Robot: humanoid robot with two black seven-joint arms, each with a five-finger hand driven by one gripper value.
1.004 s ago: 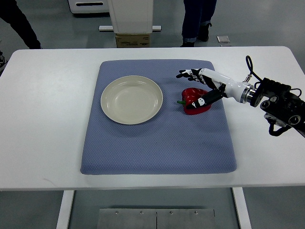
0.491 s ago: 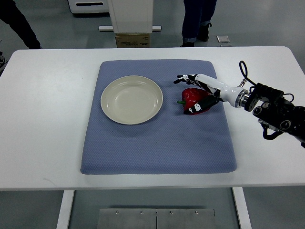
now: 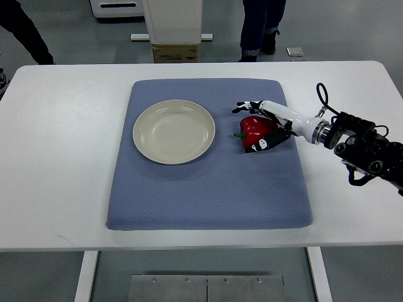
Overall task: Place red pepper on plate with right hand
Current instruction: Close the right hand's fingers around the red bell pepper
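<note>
White table (image 3: 56,157) on grey floor (image 3: 75,38)

Right arm enters from the picture's right edge, its dark wrist housing leading into a white forearm section that reaches leftward. The right hand (image 3: 264,123) lies low and palm-down, its fingers (image 3: 245,105) extended along the far side and the thumb (image 3: 267,142) curled at the near side, open around what sits between them.

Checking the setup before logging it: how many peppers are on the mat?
1. The pepper lies on the blue mat, right of the plate, with the right robot hand around it. None seems hidden.
</note>
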